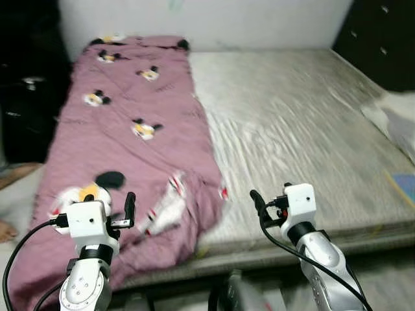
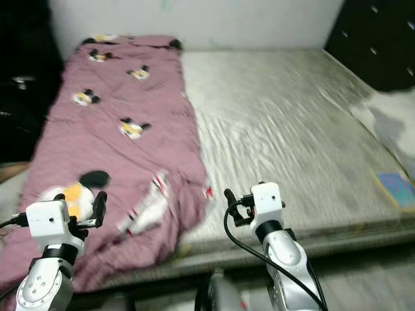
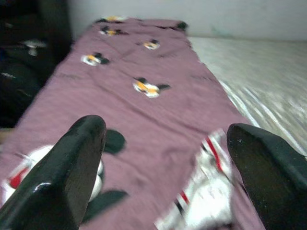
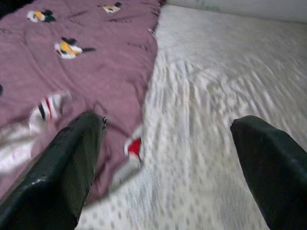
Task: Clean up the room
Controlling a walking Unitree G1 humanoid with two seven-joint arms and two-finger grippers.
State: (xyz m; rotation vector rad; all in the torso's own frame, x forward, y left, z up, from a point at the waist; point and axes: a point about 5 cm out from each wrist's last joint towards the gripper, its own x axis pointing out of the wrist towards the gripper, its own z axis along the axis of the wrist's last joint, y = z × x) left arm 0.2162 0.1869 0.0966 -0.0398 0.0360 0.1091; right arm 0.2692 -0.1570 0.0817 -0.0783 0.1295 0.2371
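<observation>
Both claws, left claw (image 1: 130, 210) and right claw (image 1: 258, 206), hang released before the bed (image 1: 311, 129), so I'd pinch the soft, light, floppy mauve blanket (image 1: 123, 136) at its rumpled near corner.

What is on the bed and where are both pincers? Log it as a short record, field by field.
surface: bare grey mattress
cover: purple cartoon-print blanket, spread lengthwise along the robot's left side of the mattress, its near edge rumpled
left pincer: open, raised at the near end of the blanket, holding nothing
right pincer: open, raised at the mattress's near edge, holding nothing
far right: pale bedding at the mattress edge
furniture: dark cabinet at the far right
image quality: blurred
</observation>
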